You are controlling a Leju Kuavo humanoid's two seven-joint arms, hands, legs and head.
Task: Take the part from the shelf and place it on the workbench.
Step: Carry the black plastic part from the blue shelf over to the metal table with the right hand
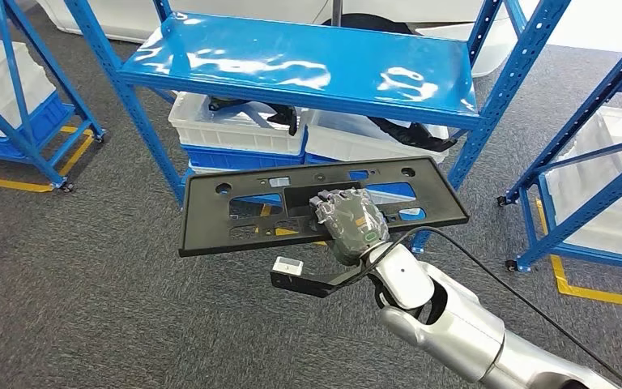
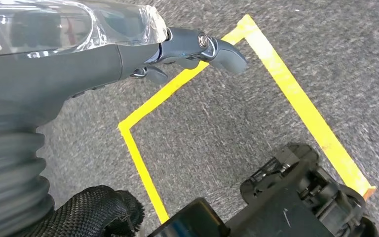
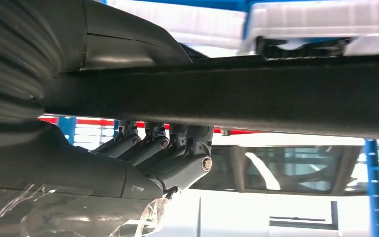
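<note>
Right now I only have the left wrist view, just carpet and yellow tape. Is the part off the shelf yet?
Observer: Yes. In the head view the right hand holds the flat black part in front of the blue shelf, above the carpet.
Operator: How is it gripped?
Observer: The right wrist view shows the part's edge clamped, with dark fingers curled on one face.
Operator: What's on that shelf?
Observer: Its top deck looks bare. White bins sit below it, holding dark pieces.
</note>
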